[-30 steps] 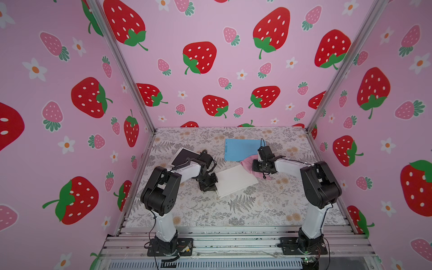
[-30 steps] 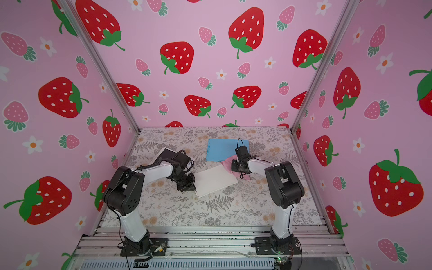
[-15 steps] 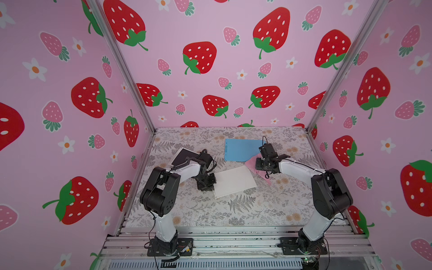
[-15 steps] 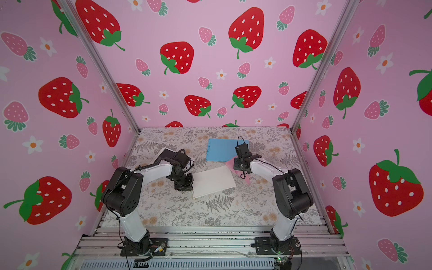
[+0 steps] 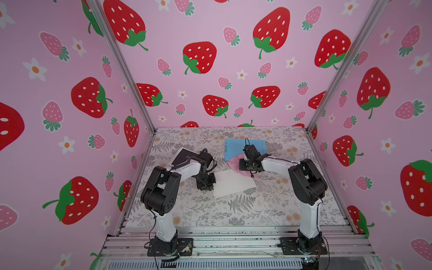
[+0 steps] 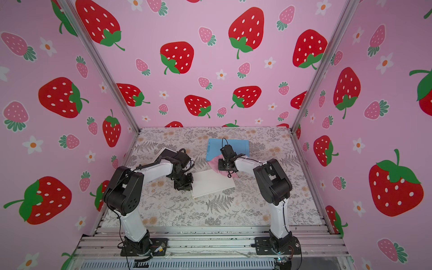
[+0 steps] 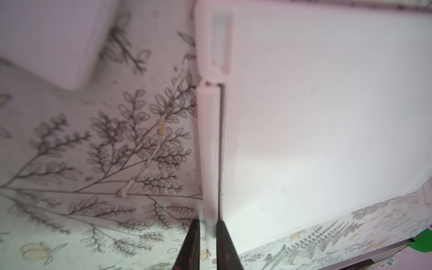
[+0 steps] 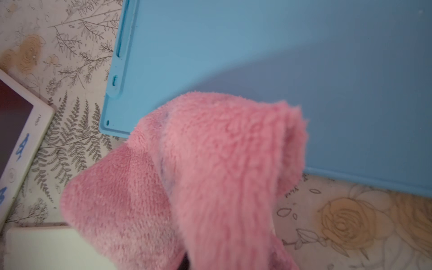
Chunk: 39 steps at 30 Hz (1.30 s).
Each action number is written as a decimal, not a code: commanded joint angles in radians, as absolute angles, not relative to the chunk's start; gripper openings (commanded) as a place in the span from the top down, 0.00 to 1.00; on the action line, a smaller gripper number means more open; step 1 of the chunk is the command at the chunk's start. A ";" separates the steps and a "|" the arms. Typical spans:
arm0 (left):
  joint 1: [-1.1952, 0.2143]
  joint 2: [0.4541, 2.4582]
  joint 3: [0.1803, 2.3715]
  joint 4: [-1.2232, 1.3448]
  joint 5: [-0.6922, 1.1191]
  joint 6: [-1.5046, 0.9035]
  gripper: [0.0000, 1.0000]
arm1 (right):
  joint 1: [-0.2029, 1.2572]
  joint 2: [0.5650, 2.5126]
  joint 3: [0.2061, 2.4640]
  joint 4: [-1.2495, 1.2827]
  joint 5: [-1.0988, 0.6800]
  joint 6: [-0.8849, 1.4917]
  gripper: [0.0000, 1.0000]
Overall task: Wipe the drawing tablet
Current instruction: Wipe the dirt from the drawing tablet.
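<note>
A white drawing tablet [image 5: 233,184] [image 6: 212,183] lies mid-table with its plain side [image 7: 327,117] up. My left gripper [image 5: 208,187] [image 6: 184,187] [image 7: 208,245] is shut on the narrow white strip along its left edge. A fluffy pink cloth [image 5: 233,163] [image 6: 214,164] [image 8: 210,175] hangs from my right gripper [image 5: 244,167] [image 6: 223,167], which is shut on it. The cloth drapes over the white tablet's far corner and the near corner of a blue tablet [image 5: 233,146] [image 6: 238,146] [image 8: 257,58]. The cloth hides the right fingers in the wrist view.
A third tablet with a dark screen and white frame [image 5: 181,156] [image 6: 164,153] [image 8: 14,131] lies at the back left, behind my left arm. Pink strawberry walls close in three sides of the floral table [image 5: 233,210].
My right gripper swung right with the cloth, then came back left to the white tablet's far corner. The white tablet has slid slightly left with my left gripper.
</note>
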State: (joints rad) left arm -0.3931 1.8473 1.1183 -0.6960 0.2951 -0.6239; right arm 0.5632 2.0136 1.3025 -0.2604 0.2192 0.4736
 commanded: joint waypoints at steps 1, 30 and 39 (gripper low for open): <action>-0.371 1.960 1.040 -0.799 0.029 -0.617 0.85 | 0.518 2.014 1.238 -0.376 0.265 0.501 1.00; -0.372 1.977 1.070 -0.744 0.077 -0.520 0.86 | 0.640 1.720 0.817 -0.136 0.378 0.548 1.00; -0.390 1.995 1.106 -0.735 0.093 -0.505 0.86 | 0.820 1.719 0.897 -0.091 0.330 0.461 1.00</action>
